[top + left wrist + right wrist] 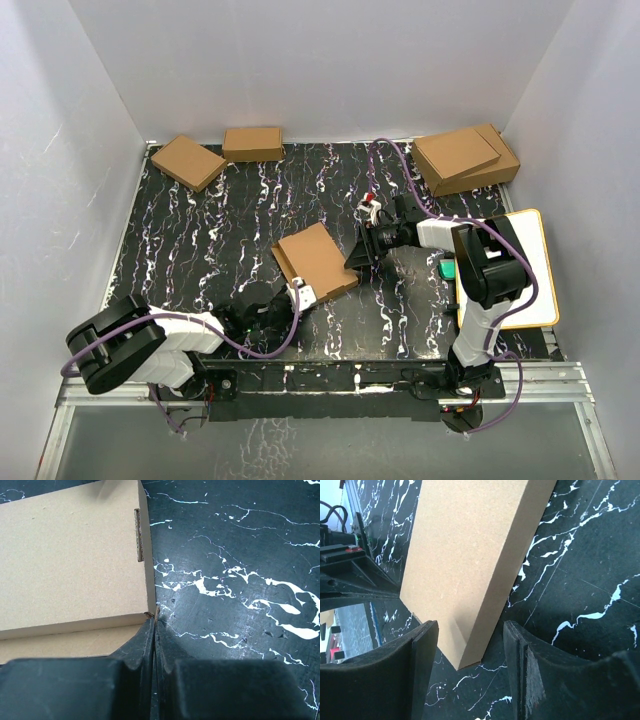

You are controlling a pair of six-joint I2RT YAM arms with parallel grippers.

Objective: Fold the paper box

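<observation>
The paper box (318,262) lay closed in the middle of the tabletop (200,230). Your left claw (155,624) was clenched at its near corner. Your right claw (470,632) stood released, astride its right corner. I think you needed to press evenly, so it did not slide.

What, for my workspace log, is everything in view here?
paper box: 1, brown, table centre
small cardboard boxes: 2, brown, far left
larger cardboard boxes: 2, brown, stacked far right
board: 1, white with orange rim, right edge
green object: 1, beside board, unidentifiable
table: 1, black with white veins, underneath
left gripper: 1, black, shut at box's near corner
right gripper: 1, black, open around box's right corner
</observation>
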